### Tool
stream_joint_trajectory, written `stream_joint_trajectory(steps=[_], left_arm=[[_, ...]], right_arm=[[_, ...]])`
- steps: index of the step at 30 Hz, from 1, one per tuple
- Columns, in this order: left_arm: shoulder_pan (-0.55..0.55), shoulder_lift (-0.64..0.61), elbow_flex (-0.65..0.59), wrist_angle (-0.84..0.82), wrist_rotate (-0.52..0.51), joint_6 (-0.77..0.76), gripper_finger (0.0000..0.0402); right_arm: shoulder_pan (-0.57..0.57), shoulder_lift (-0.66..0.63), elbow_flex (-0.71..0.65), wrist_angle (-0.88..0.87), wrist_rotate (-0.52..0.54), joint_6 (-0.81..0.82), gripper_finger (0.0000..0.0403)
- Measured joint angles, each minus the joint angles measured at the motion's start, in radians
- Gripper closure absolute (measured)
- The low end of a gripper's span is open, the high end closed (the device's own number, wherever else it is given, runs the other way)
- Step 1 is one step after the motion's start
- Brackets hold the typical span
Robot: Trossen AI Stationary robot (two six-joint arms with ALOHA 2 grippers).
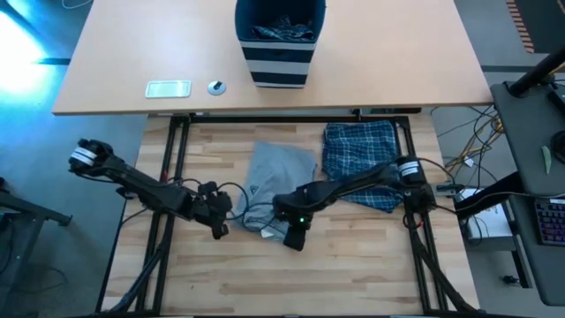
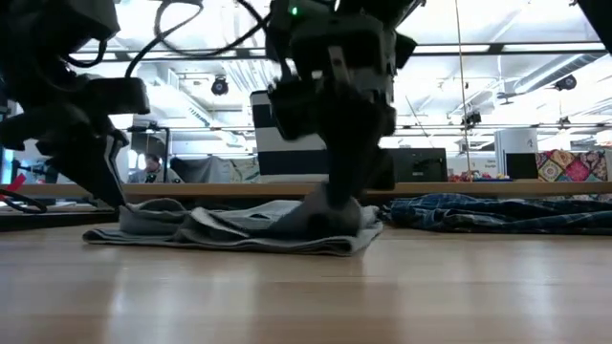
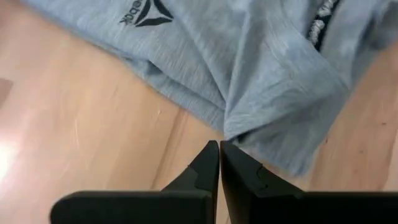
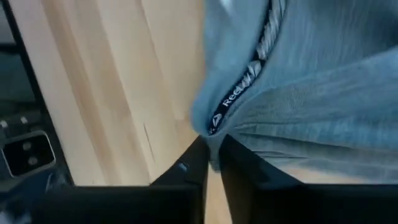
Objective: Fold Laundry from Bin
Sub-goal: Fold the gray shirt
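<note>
High view: soft grey cotton T-shirt (image 1: 275, 181) mid-table, half-folded, right gripper (image 1: 294, 237) pinching its collar, left gripper (image 1: 218, 229) pinching its edge; plaid garment (image 1: 360, 163) at two o'clock; striped navy bin (image 1: 279, 40) unemptied.

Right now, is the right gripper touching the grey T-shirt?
Touching. The right wrist view shows the right gripper pinching the collar edge of the grey T-shirt, with cloth tucked between its nearly closed fingers.

We see a pale desk (image 1: 115, 62) at the far side, a small clear tray (image 1: 168, 88) on it, a round metal cap (image 1: 216, 87) just beside the tray, cables (image 1: 472, 132) on the floor, a keyboard (image 1: 549, 221) at right.
</note>
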Motion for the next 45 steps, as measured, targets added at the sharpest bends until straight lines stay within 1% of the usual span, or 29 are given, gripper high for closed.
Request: stream_joint_trajectory(steps=[2, 5, 8, 12, 14, 16, 20, 23, 25, 28, 31, 34, 36, 40, 42, 43, 45], left_arm=[[-0.008, -0.012, -0.001, 0.013, 0.010, 0.006, 0.0401], [-0.015, -0.035, 0.022, 0.016, 0.067, 0.064, 0.0393], [-0.016, -0.068, 0.063, -0.014, 0.133, 0.106, 0.0370], [-0.014, -0.124, 0.118, -0.065, 0.175, 0.130, 0.0328], [-0.008, -0.142, 0.131, -0.030, 0.174, 0.142, 0.0309], [0.015, -0.136, 0.125, 0.020, 0.173, 0.147, 0.0295], [0.064, -0.064, 0.101, 0.144, 0.170, 0.175, 0.0280], [0.088, 0.031, 0.087, 0.245, 0.170, 0.186, 0.0279], [0.097, 0.108, 0.082, 0.279, 0.172, 0.185, 0.0279], [0.102, 0.202, 0.083, 0.226, 0.188, 0.160, 0.0281], [0.097, 0.235, 0.087, 0.132, 0.225, 0.101, 0.0286], [0.086, 0.208, 0.090, 0.045, 0.256, 0.072, 0.0292], [0.084, 0.167, 0.092, -0.017, 0.268, 0.068, 0.0294], [0.097, 0.057, 0.130, -0.060, 0.251, 0.074, 0.0292], [0.106, 0.013, 0.143, -0.019, 0.228, 0.096, 0.0289], [0.110, -0.005, 0.147, 0.038, 0.215, 0.113, 0.0288], [0.117, -0.019, 0.145, 0.218, 0.200, 0.158, 0.0285]], right_arm=[[0.007, 0.010, 0.000, -0.011, -0.023, 0.006, 0.0342], [0.009, -0.017, 0.000, -0.014, -0.034, 0.016, 0.0293], [0.007, -0.083, 0.011, -0.045, -0.035, 0.018, 0.0244], [-0.009, -0.188, 0.012, -0.095, 0.021, 0.000, 0.0190], [-0.026, -0.229, 0.008, -0.108, 0.048, -0.003, 0.0170], [-0.041, -0.249, 0.002, -0.101, 0.072, 0.000, 0.0153], [-0.040, -0.233, -0.001, -0.087, 0.083, 0.003, 0.0128], [-0.035, -0.212, -0.015, -0.093, 0.179, 0.003, 0.0121], [-0.041, -0.204, -0.039, -0.095, 0.247, 0.019, 0.0123], [-0.052, -0.199, -0.085, -0.123, 0.363, 0.038, 0.0132], [-0.051, -0.198, -0.154, -0.110, 0.461, 0.039, 0.0141], [-0.049, -0.197, -0.216, -0.057, 0.557, 0.033, 0.0148], [-0.049, -0.197, -0.243, 0.000, 0.605, 0.026, 0.0150], [-0.069, -0.197, -0.270, 0.085, 0.609, -0.036, 0.0149], [-0.089, -0.196, -0.279, 0.135, 0.603, -0.072, 0.0148], [-0.104, -0.191, -0.281, 0.155, 0.604, -0.092, 0.0148], [-0.140, -0.179, -0.287, 0.158, 0.605, -0.128, 0.0147]])
